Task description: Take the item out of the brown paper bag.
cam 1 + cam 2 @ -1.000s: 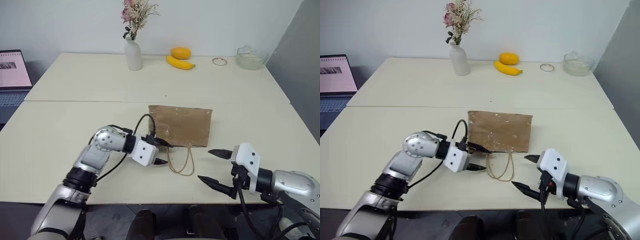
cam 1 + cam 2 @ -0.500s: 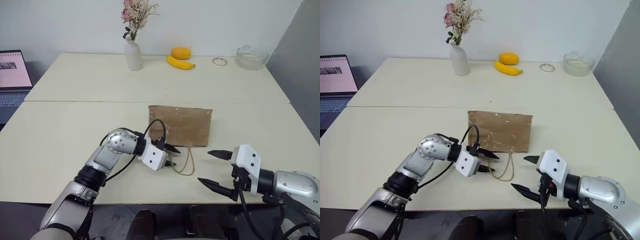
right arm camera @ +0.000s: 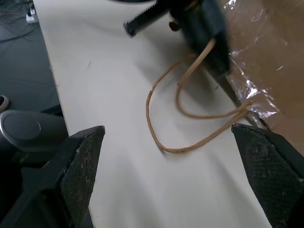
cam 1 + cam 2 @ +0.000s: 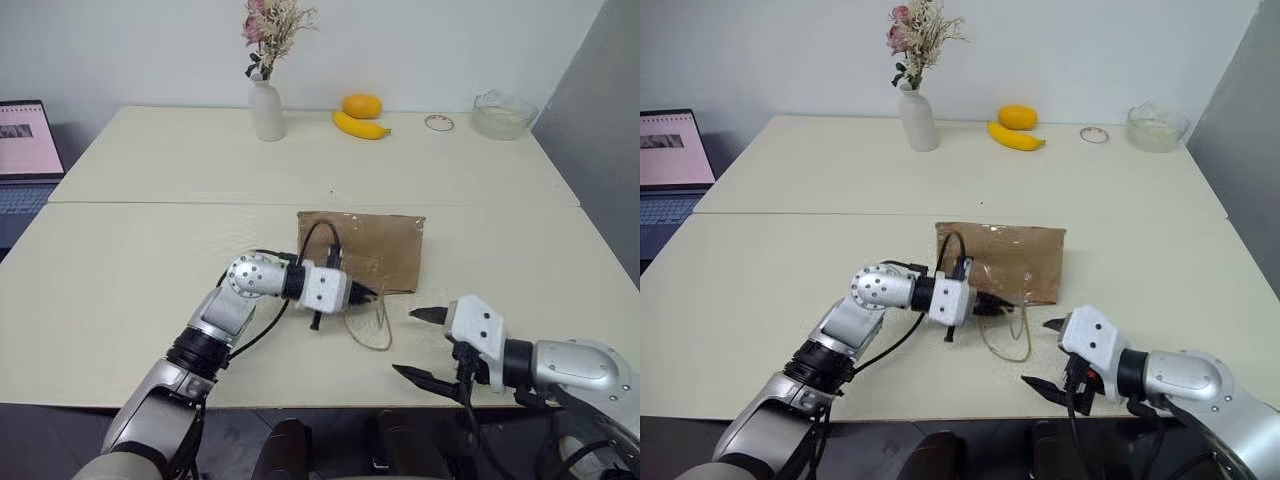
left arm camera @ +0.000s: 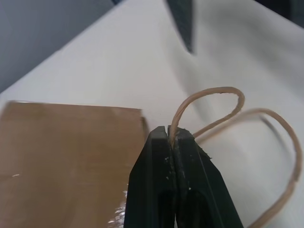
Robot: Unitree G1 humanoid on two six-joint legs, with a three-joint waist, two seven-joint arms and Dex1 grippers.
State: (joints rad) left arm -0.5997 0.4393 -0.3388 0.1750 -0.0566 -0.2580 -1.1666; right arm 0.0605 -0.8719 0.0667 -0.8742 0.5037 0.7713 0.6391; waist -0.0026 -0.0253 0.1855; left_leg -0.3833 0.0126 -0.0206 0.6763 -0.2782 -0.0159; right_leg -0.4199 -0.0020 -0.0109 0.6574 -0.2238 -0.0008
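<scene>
Tan, creased kraft paper bag (image 4: 365, 248): lies flat near the middle of the cream table (image 4: 150, 240), its two thin looped twine handles (image 4: 372, 322) spread toward the near edge; the item it holds cannot be seen. Left gripper (image 5: 170, 137): black fingers pressed together on one twine loop beside the bag's mouth. Right gripper (image 4: 420, 343): jaws spread wide and empty, hovering near the front edge, just right of the handles, apart from the bag.

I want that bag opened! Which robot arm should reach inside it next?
Probably the right. Its pincer is open and free beside the brown paper bag; the left pincer is shut on a twine handle.
</scene>
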